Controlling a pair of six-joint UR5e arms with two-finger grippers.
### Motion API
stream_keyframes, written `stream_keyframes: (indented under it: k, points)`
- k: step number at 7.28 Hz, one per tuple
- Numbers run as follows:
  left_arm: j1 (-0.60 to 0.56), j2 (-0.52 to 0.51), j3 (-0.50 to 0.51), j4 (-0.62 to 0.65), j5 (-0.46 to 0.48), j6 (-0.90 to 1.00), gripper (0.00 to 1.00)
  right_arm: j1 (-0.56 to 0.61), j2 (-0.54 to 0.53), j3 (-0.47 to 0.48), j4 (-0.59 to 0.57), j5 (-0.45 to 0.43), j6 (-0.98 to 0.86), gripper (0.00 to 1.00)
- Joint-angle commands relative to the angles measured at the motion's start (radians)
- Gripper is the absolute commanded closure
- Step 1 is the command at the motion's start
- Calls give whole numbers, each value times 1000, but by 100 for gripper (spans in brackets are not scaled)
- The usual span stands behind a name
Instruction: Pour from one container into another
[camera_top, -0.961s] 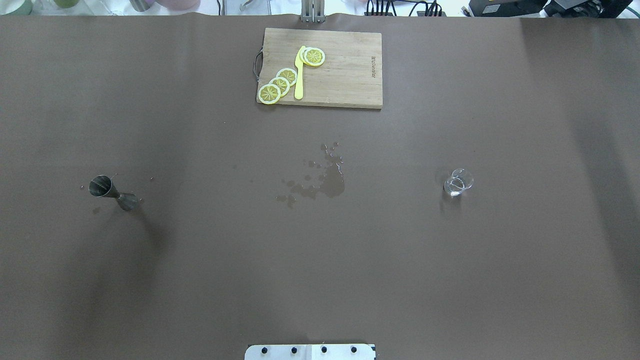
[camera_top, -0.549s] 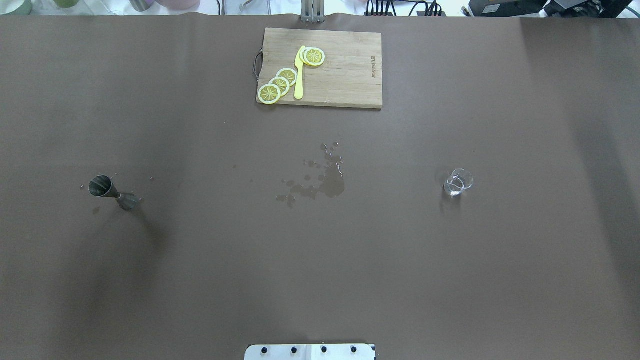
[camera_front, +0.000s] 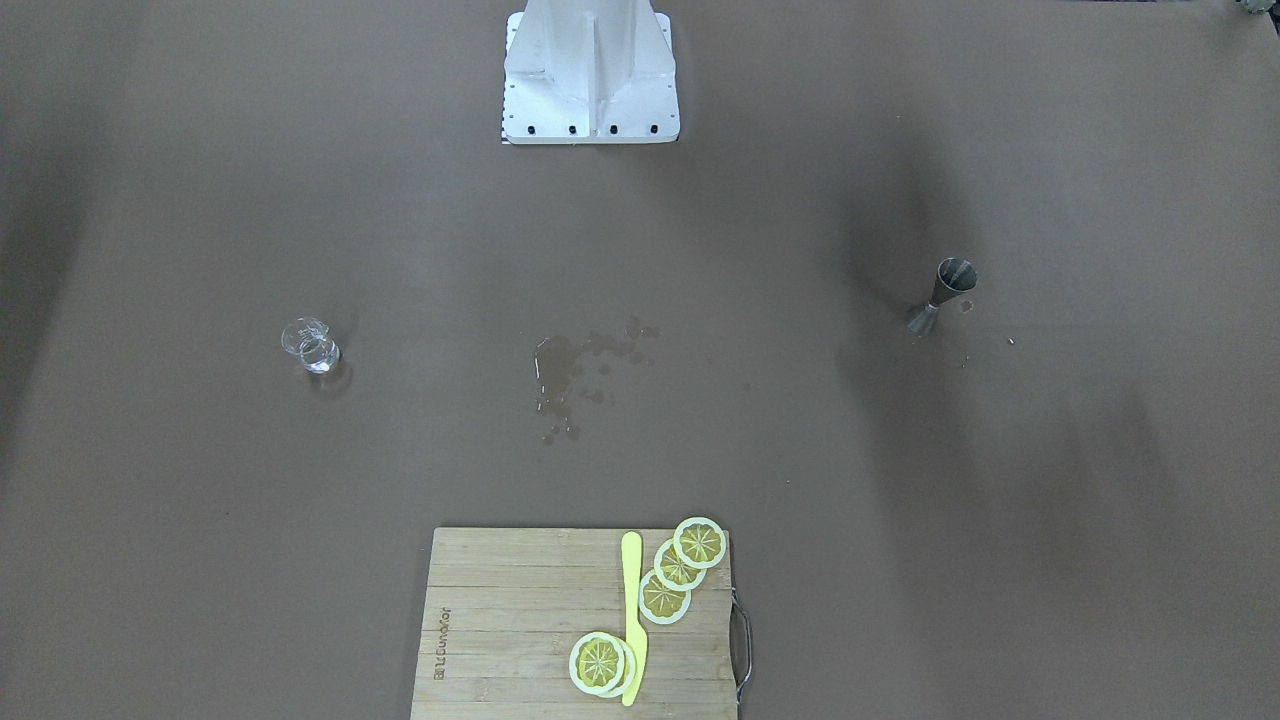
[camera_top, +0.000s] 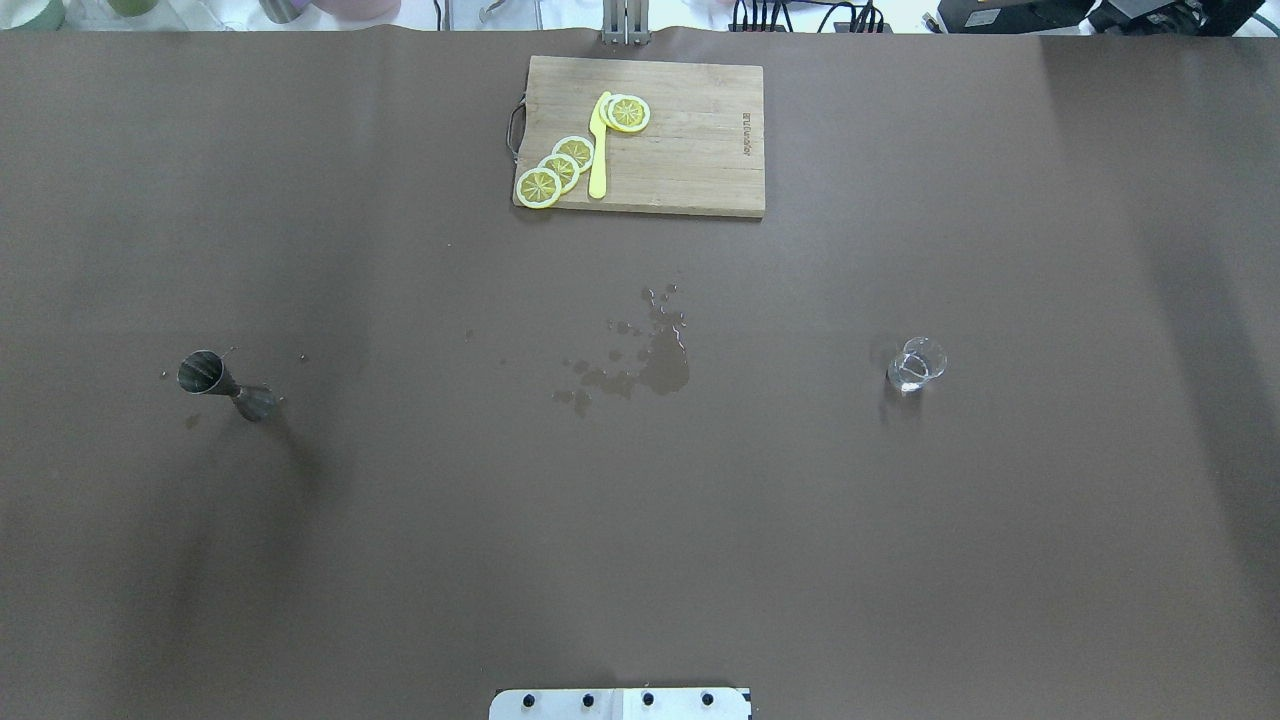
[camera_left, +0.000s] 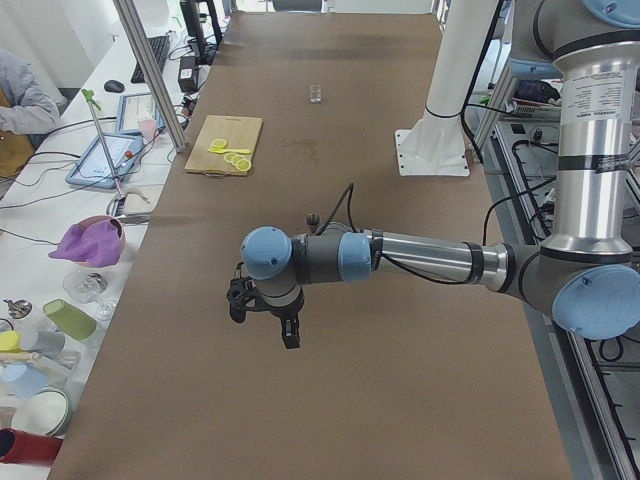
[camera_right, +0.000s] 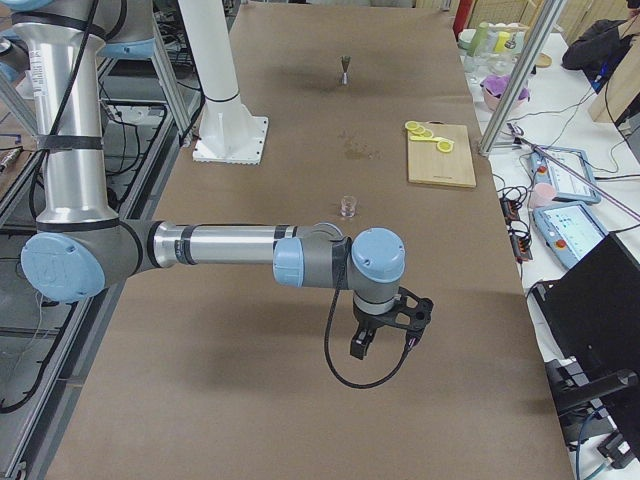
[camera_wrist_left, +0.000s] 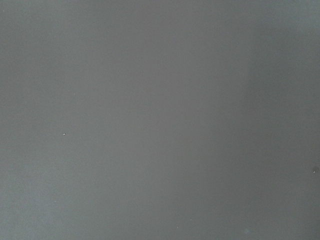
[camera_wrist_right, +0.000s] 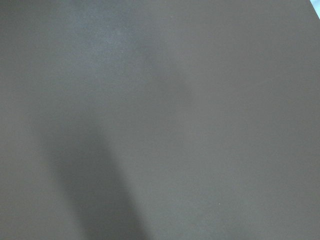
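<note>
A metal jigger (camera_top: 225, 382) stands upright on the brown table at the robot's left, also seen in the front view (camera_front: 940, 296). A small clear glass (camera_top: 915, 364) with a little liquid stands at the robot's right, likewise visible from the front (camera_front: 310, 346). Neither gripper appears in the overhead or front views. In the left side view, my left gripper (camera_left: 262, 318) hangs over the table's near end, short of the jigger (camera_left: 313, 218). My right gripper (camera_right: 385, 340) hangs over the opposite end, short of the glass (camera_right: 348, 206). Both are open. Both wrist views show only bare table.
A wooden cutting board (camera_top: 690, 150) with lemon slices (camera_top: 560, 168) and a yellow knife (camera_top: 598, 150) lies at the far centre. A wet spill (camera_top: 650, 365) marks the table's middle. The robot base (camera_front: 590, 75) stands at the near edge. A person (camera_left: 20, 110) sits at a cluttered side bench.
</note>
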Motion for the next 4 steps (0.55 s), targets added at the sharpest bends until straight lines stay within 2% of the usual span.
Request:
stream_keyframes:
  k: [1, 4]
  points:
    - [-7, 35, -46, -23, 5, -8, 1, 0, 0, -1, 1, 1, 0, 0]
    - [-7, 75, -19, -40, 20, -5, 1, 0, 1, -1, 1, -1, 0, 0]
